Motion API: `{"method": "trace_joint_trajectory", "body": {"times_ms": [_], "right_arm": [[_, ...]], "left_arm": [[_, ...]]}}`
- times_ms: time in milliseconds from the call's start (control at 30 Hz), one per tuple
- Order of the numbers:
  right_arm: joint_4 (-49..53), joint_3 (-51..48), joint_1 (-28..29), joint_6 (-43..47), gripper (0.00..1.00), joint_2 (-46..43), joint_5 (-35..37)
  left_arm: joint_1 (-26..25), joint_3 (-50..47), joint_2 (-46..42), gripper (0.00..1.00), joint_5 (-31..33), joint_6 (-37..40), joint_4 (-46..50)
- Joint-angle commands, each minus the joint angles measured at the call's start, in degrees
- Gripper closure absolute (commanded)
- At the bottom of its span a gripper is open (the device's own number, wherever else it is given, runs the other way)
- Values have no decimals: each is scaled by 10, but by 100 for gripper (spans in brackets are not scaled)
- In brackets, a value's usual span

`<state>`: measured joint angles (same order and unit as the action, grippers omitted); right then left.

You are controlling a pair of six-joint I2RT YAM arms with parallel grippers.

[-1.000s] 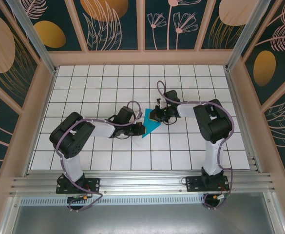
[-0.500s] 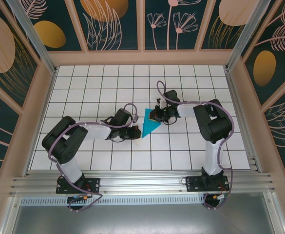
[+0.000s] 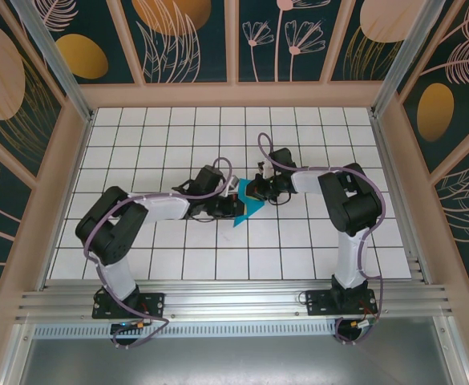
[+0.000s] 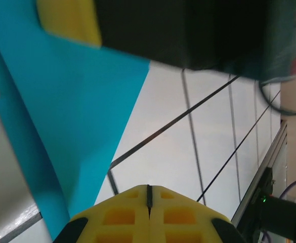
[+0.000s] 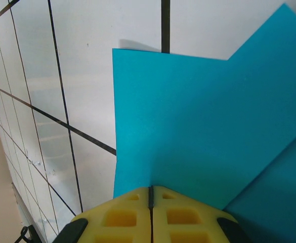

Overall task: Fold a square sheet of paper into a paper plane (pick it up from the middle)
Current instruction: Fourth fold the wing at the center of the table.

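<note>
The teal-blue paper (image 3: 252, 209) lies part-folded on the white grid table, a pointed shape with overlapping layers, between the two grippers. My right gripper (image 3: 254, 190) is shut and its yellow tips (image 5: 151, 188) rest on the paper (image 5: 198, 121) at its far end, beside a fold edge. My left gripper (image 3: 236, 207) is shut at the paper's left side. In the left wrist view its tips (image 4: 149, 188) are over bare table just right of the paper (image 4: 61, 101), with the right gripper's yellow finger (image 4: 69, 20) on the sheet beyond.
The white grid table (image 3: 298, 241) is walled by a wooden frame with patterned panels. An aluminium rail (image 3: 234, 301) runs along the near edge where both arm bases stand. A side rail (image 4: 269, 177) is in the left wrist view.
My left gripper drew back to the left half a second ago and has now moved right again to the paper's edge. The right gripper has stayed on the paper.
</note>
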<state>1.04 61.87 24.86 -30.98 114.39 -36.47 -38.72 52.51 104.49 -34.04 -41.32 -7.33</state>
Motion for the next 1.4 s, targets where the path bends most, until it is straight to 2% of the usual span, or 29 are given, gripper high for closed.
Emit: {"method": "trace_joint_trajectory", "body": {"times_ms": [0,200,400,567,800,967,1133,1233,1367], "right_arm": [[31,-21,4,7,92,50,90],[35,-21,4,9,92,52,94],[36,-20,4,11,92,55,95],[41,-16,4,15,92,60,96],[48,-12,4,19,92,68,101],[46,-16,4,22,92,62,96],[44,-12,5,22,92,58,87],[44,-8,5,22,91,56,85],[44,-7,5,21,91,55,86]], "left_arm": [[-4,1,27,94,-21,-3,14],[-4,-30,24,98,49,20,67],[-4,-73,21,100,70,15,64],[-4,-101,16,100,68,11,57],[-1,-146,12,100,6,-28,-14],[2,-168,-52,100,29,-57,-38],[2,-118,-117,100,36,-53,-32],[1,-64,-99,100,41,-44,-25],[1,-1,-27,100,53,-35,-21]]}}
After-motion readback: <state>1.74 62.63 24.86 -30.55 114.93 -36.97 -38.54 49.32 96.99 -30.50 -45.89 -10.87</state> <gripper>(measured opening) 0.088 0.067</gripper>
